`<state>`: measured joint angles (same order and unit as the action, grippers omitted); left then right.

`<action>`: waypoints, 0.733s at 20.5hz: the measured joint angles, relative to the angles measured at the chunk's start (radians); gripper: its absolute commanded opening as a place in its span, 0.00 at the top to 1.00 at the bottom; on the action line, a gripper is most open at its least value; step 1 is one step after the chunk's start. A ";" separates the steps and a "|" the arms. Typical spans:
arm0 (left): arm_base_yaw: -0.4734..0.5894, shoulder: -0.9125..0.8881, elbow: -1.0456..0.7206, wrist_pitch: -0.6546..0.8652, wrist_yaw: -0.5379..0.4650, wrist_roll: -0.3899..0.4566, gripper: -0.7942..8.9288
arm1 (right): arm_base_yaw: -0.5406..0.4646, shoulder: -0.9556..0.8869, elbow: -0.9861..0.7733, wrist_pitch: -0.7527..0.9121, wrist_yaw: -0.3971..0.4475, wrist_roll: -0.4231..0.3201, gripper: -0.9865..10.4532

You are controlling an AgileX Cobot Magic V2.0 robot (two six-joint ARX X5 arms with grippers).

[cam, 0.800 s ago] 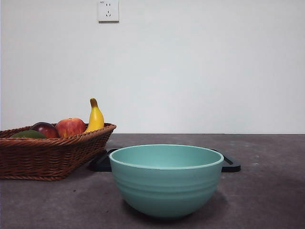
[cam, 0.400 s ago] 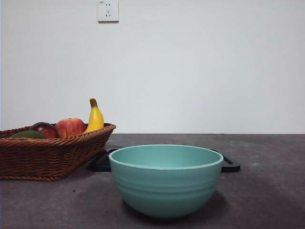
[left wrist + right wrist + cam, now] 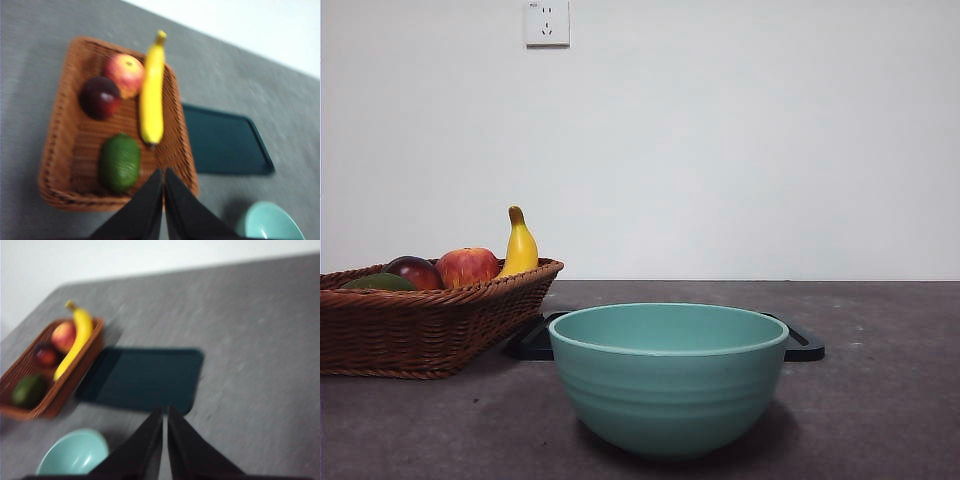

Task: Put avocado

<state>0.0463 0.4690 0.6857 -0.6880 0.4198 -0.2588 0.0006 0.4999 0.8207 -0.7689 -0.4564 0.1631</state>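
Note:
The avocado [image 3: 119, 163], dark green and oval, lies in the brown wicker basket [image 3: 60, 150] beside a yellow banana [image 3: 152, 95]. In the front view only its top [image 3: 378, 283] peeks over the basket's rim [image 3: 420, 330] at the left. My left gripper [image 3: 163, 172] hangs high above the basket's edge, jaws shut together, nothing between them. The right gripper [image 3: 164, 411] is also shut and empty, high over the dark tray [image 3: 142, 377]. From there the avocado [image 3: 29, 390] looks small in the basket. Neither gripper shows in the front view.
A dark red-purple fruit [image 3: 99, 97] and a red apple [image 3: 125, 74] share the basket. A teal bowl [image 3: 668, 375] stands at the front centre, with the flat dark tray [image 3: 805, 345] behind it. A white wall with a socket [image 3: 547, 22] closes the back.

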 measured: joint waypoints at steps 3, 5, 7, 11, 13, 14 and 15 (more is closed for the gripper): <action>-0.034 0.055 0.078 -0.090 0.005 0.059 0.91 | 0.035 0.078 0.097 -0.091 -0.013 -0.035 0.91; -0.058 0.090 0.127 -0.148 0.005 0.094 0.91 | 0.065 0.118 0.149 -0.135 -0.013 -0.055 0.91; -0.088 0.131 0.184 -0.212 0.006 0.129 0.91 | 0.111 0.163 0.206 -0.193 -0.014 -0.074 0.91; -0.151 0.192 0.287 -0.308 0.006 0.170 0.91 | 0.229 0.236 0.285 -0.294 -0.015 -0.108 0.91; -0.173 0.204 0.311 -0.344 0.006 0.192 0.91 | 0.275 0.246 0.289 -0.316 -0.014 -0.112 0.91; -0.183 0.205 0.313 -0.354 0.006 0.200 0.91 | 0.294 0.249 0.290 -0.329 -0.014 -0.114 0.91; -0.189 0.205 0.313 -0.368 0.006 0.205 0.91 | 0.309 0.251 0.290 -0.341 -0.014 -0.115 0.91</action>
<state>-0.1425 0.6743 0.9985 -1.0557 0.4255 -0.0540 0.3092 0.7506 1.1103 -1.1095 -0.4706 0.0479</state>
